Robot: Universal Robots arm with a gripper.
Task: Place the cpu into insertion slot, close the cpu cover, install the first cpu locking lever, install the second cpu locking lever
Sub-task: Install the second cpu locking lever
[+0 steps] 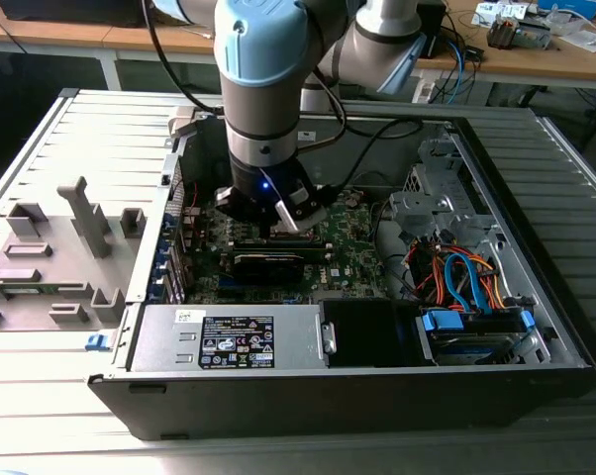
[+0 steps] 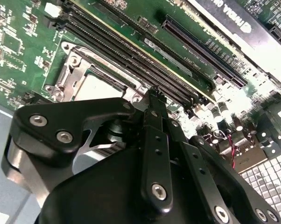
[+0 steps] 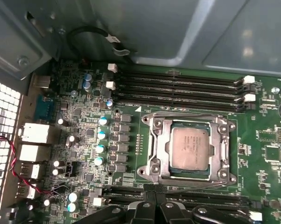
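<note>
The cpu (image 3: pixel 190 148) sits in the insertion slot (image 3: pixel 160 152), cpu cover (image 3: pixel 193 119) framing it. The gripper (image 3: pixel 154 201) hovers at the socket's six o'clock, fingers pinched narrow, holding nothing. Risk: a misaligned descent scrapes the board.

support: grey slatted table (image 1: pixel 41 426) | on it: open computer case (image 1: pixel 536 381)

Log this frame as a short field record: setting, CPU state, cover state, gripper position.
setting: open computer case, motherboard exposed
cpu: seated in the insertion slot, silver top up
cpu cover: lying around the chip; levers not discernible
gripper: low over the motherboard beside the socket, not touching the cpu
memory slots: along the socket's far side from the gripper
</note>
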